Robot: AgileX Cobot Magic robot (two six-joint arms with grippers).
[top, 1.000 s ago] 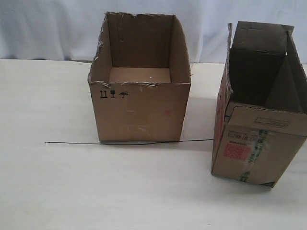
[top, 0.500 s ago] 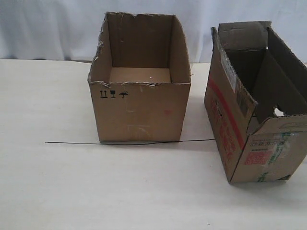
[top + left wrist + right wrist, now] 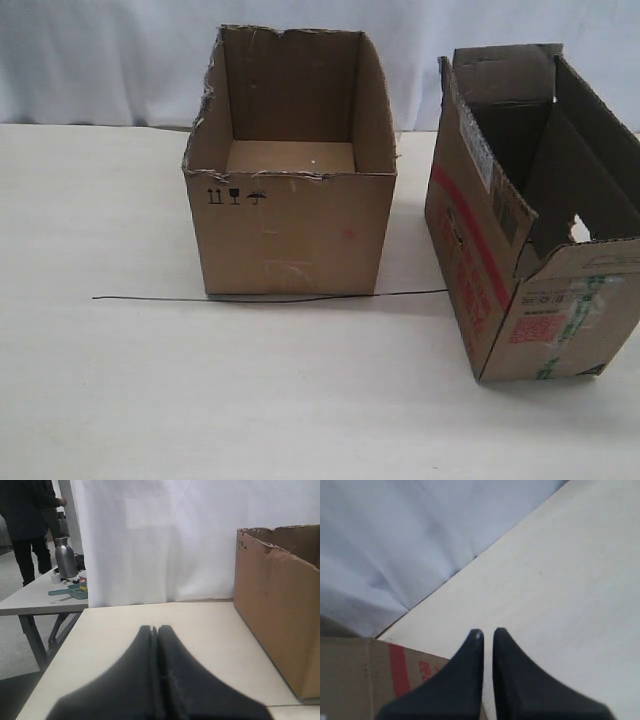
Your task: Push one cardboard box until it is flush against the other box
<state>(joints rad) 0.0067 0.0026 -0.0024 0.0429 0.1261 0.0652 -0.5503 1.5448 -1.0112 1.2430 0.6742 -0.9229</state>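
Observation:
The cardboard box with flaps, a red label and green-printed tape stands at the right of the exterior view, turned at an angle. A gap of table separates it from the other box, the wider one with a torn rim and black symbols. Neither gripper shows in the exterior view. My left gripper is shut with nothing in it, low over the table beside the other box. My right gripper is shut and holds nothing, its fingers over a red-printed side of the cardboard box.
A thin dark wire lies on the pale table along the front of the other box. A white curtain hangs behind. In the left wrist view, a second table with a metal flask and a person stand beyond.
The cardboard box swung round a second ago, its red-printed side now facing the other box and its far end closer to it. Since half a second ago it has barely shifted.

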